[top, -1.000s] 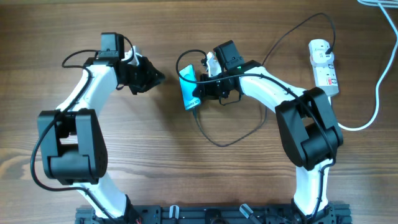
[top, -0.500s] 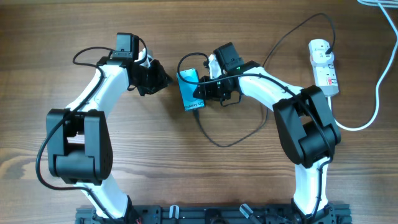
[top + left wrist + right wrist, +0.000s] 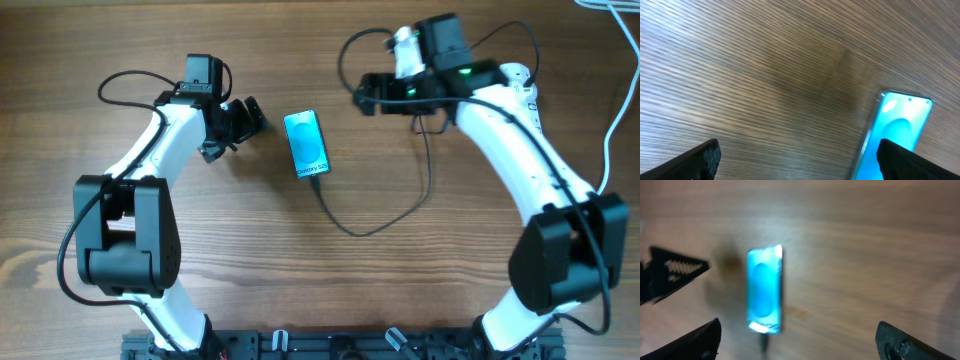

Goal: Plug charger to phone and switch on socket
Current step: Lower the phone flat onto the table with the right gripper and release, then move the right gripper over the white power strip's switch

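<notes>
Phone (image 3: 306, 145) lies between left pincer (image 3: 241, 128) and right pincer (image 3: 361, 94), both spread apart.

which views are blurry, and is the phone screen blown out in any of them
Overhead: sharp except for the blurred right arm, and evenly lit, the phone showing clean colour, no glare. Left wrist: the wood grain of the table is smeared into streaks; the phone glows bright at its upper end. Right wrist: soft all over, the phone a washed-out cyan glow with whitish edges.
</notes>
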Controlling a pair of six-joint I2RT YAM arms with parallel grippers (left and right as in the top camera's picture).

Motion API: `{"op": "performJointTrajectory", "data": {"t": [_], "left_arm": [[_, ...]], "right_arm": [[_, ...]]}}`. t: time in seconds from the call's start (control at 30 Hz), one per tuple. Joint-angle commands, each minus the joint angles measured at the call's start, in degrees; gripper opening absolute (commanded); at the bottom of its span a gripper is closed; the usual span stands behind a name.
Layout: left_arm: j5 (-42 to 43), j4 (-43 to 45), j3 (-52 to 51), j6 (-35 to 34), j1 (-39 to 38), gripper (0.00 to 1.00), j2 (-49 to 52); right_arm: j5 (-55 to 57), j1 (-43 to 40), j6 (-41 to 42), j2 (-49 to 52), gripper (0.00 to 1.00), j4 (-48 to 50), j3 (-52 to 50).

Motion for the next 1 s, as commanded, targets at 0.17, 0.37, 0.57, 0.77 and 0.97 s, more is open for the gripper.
{"op": "performJointTrajectory", "data": {"t": [0.17,0.37,0.57,0.77,0.97], "left_arm": [[-4.26,-0.15,0.00,0.46,0.24,1.00,-0.61],[-4.26,-0.15,0.00,0.46,0.24,1.00,-0.61],[-4.26,-0.17,0.00,0.46,0.24,1.00,-0.61],[-4.26,-0.17,0.00,0.46,0.24,1.00,-0.61],[-4.26,-0.15,0.00,0.46,0.24,1.00,-0.61]], "right_arm": [[15.82,-14.88,3.10,-1.70,1.00,-4.09,0.96],[21.38,-24.22,1.46,-1.68,1.00,-7.02,0.74],[21.38,-31.10,-14.05,0.57,1.00,-5.25,0.74],[23.08,-36.20,-9.66,5.81,1.00,-3.15,0.74],[21.81,-40.54,-8.96,11.72,1.00,2.71,0.74]]}}
